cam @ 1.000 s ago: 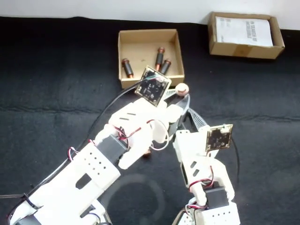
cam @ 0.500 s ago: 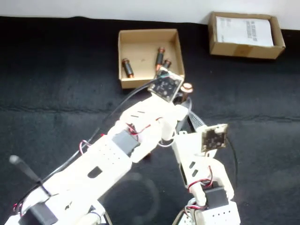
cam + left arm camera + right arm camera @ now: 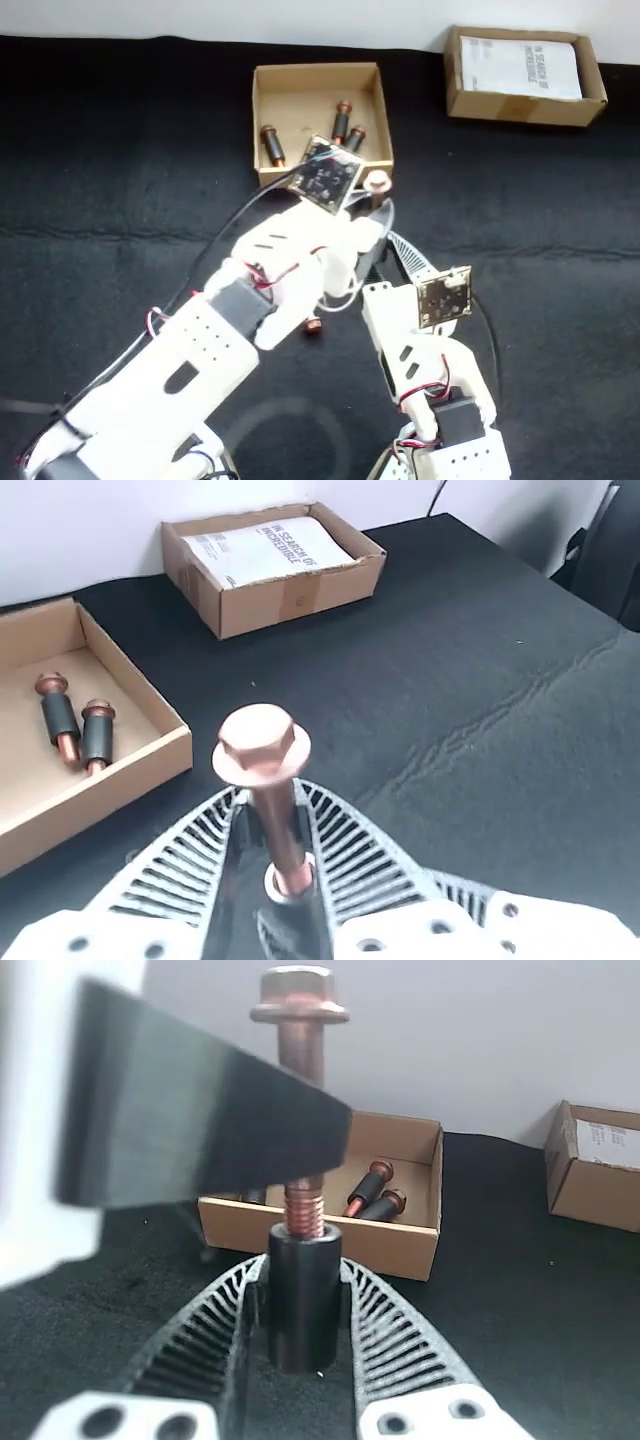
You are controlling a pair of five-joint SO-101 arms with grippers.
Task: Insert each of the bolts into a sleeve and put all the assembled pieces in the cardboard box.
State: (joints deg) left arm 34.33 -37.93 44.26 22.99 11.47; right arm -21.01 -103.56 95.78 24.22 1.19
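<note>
Our left gripper (image 3: 266, 802) clamps the copper hex-head bolt (image 3: 263, 748), just nudged toward nine o'clock. Its tip now meets the black cylindrical sleeve (image 3: 303, 1305) pinched by our right gripper (image 3: 300, 1272), five o'clock of the brown cardboard box (image 3: 318, 70); we judge insertion ready.

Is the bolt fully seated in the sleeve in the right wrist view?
No: the bolt has only its threaded tip at the mouth of the sleeve, with most of its shank above it.
</note>
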